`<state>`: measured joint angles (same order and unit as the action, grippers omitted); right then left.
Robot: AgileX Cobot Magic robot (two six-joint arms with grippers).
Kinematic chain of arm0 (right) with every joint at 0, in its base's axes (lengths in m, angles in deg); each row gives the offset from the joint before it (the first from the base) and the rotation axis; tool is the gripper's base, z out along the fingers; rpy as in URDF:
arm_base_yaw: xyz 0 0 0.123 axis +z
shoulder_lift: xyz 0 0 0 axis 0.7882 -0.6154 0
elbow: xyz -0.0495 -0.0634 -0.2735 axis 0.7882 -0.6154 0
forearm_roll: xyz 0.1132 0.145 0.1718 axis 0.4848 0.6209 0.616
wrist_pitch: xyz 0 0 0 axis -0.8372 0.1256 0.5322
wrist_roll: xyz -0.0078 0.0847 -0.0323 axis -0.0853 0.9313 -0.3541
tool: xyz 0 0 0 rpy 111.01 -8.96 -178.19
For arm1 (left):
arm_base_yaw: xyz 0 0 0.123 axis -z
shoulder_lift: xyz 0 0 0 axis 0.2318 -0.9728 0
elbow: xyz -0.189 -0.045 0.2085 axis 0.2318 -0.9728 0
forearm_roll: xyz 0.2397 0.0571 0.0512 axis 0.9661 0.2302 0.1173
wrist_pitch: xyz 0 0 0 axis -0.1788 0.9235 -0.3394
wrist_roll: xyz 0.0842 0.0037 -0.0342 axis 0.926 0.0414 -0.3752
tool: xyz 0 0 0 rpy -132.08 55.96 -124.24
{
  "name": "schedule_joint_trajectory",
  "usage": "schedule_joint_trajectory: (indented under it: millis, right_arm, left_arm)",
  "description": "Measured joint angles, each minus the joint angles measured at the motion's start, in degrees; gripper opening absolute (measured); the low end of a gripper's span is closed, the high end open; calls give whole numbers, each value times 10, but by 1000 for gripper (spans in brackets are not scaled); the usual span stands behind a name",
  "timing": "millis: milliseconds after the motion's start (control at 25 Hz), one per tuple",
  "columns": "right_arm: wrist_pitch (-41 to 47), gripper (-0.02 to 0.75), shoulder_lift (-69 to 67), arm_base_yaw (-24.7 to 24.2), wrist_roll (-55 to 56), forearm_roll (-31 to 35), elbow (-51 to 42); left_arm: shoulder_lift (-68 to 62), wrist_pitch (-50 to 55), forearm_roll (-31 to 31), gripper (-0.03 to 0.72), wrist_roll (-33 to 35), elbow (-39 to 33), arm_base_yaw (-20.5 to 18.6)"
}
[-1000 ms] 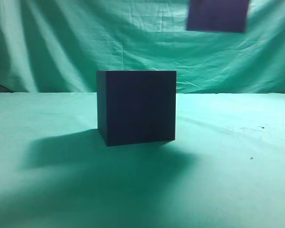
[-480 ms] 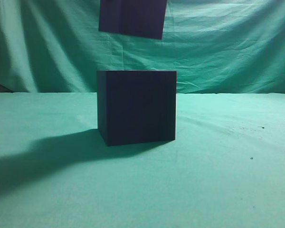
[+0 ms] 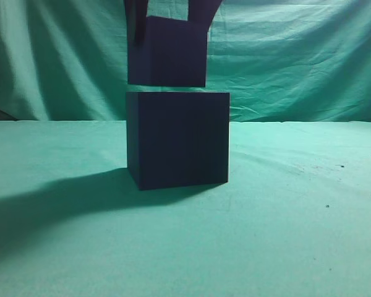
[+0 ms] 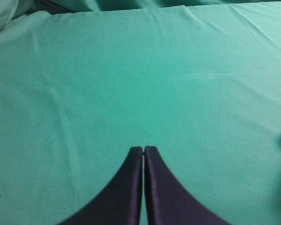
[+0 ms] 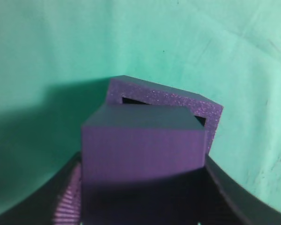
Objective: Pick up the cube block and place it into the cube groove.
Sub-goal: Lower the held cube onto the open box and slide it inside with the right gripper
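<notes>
The large dark box (image 3: 177, 139) stands on the green cloth in the middle of the exterior view. My right gripper (image 3: 170, 25) comes down from the top, shut on the smaller purple cube block (image 3: 167, 52), which hangs just above the box's top. In the right wrist view the cube block (image 5: 143, 145) sits between my jaws (image 5: 143, 197), right over the cube groove (image 5: 131, 101), the square opening in the box's purple top rim (image 5: 168, 97). My left gripper (image 4: 144, 149) is shut and empty over bare cloth.
Green cloth (image 3: 297, 216) covers the table and hangs as a wrinkled backdrop (image 3: 297, 62) behind. The arm's shadow falls on the cloth left of the box (image 3: 55, 198). A few small dark specks lie at the right (image 3: 326, 206).
My right gripper has carried the cube block from the upper right leftward to above the box, then lowered it until it hangs just over the box's top. The box has not moved.
</notes>
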<state>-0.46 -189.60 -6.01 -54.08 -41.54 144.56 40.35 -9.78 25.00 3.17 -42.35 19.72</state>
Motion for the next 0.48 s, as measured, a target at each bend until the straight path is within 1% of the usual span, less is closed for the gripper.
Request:
schedule_joint_trajectory:
  millis: [480]
  right_arm:
    - [0, 424, -6, 0, 94, -31, 1]
  left_arm:
    - [0, 0, 0, 0, 0, 0, 0]
